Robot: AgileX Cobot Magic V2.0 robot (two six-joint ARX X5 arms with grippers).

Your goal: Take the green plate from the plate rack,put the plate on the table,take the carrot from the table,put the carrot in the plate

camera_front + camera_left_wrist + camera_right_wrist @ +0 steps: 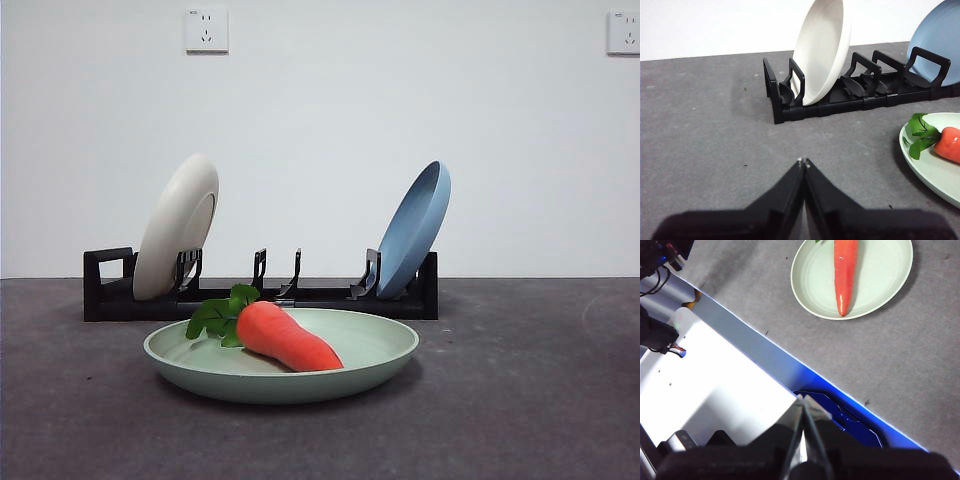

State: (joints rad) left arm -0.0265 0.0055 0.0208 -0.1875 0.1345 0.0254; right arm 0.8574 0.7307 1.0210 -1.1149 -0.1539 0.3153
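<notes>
The carrot (285,337) is seen lying on its side in the green plate (375,352), which rests flat on the tabletop (530,400) just in front of the plate rack (108,290). The task is judged complete. A cream-white plate (175,228) and a blue plate (414,230) are held in the rack. The left claw (803,161) is pressed together, empty, above bare tabletop. The right claw (802,398), likewise pressed together, is held over the tabletop's near edge. Both should be kept clear.
</notes>
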